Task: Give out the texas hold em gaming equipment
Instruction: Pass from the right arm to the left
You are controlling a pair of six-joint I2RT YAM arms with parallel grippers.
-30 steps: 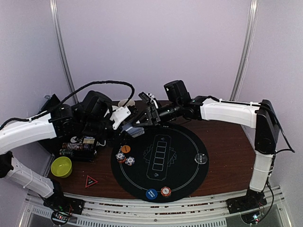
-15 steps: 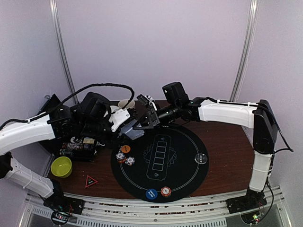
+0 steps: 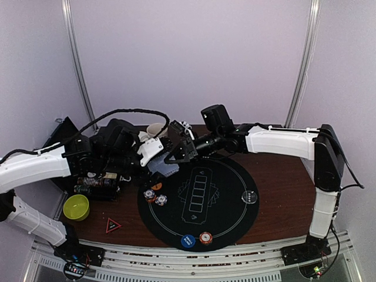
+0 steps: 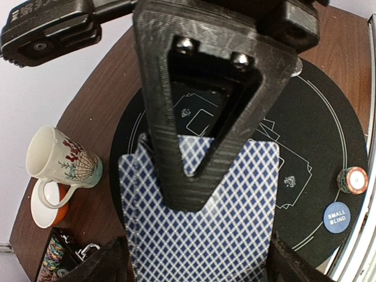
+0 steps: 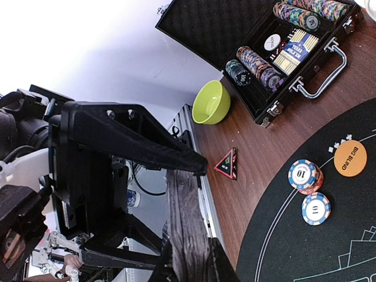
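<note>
Left wrist view: cards (image 4: 235, 235) look light, slick and bendy, so right claw (image 4: 188, 197) pinching their flat faces seems right, left claw (image 4: 197, 267) spread.

A brown wooden table (image 3: 282, 188) is being covered across its middle by a round black mat (image 3: 232, 202). An open black chip case (image 3: 100, 183), a green bowl (image 3: 76, 207), a red triangular tile (image 3: 113, 225), a mug (image 4: 61, 161) and a saucer (image 4: 47, 202) are resting along its left side (mug and saucer at the far edge).

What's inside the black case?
Rows of striped chips, a white disc and a blue-and-yellow box lie in the black case. What sits under them is covered.
</note>
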